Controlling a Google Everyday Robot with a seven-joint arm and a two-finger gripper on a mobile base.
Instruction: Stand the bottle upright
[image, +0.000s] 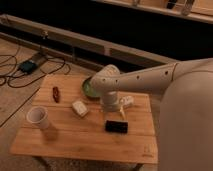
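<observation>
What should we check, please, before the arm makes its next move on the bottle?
1. Small whitish plastic bottle in view, just right of the arm's wrist: ok.
2. Bottle standing upright: not ok, it appears to lie on its side.
3. Gripper down at the bottle: not ok, still well above the wooden table.
4. Gripper's hold on the bottle: cannot tell.
5. Flat black rectangular object apart from the bottle, on the camera side: ok.
6. Round green bowl clear of the arm: cannot tell, partly hidden behind it.
</observation>
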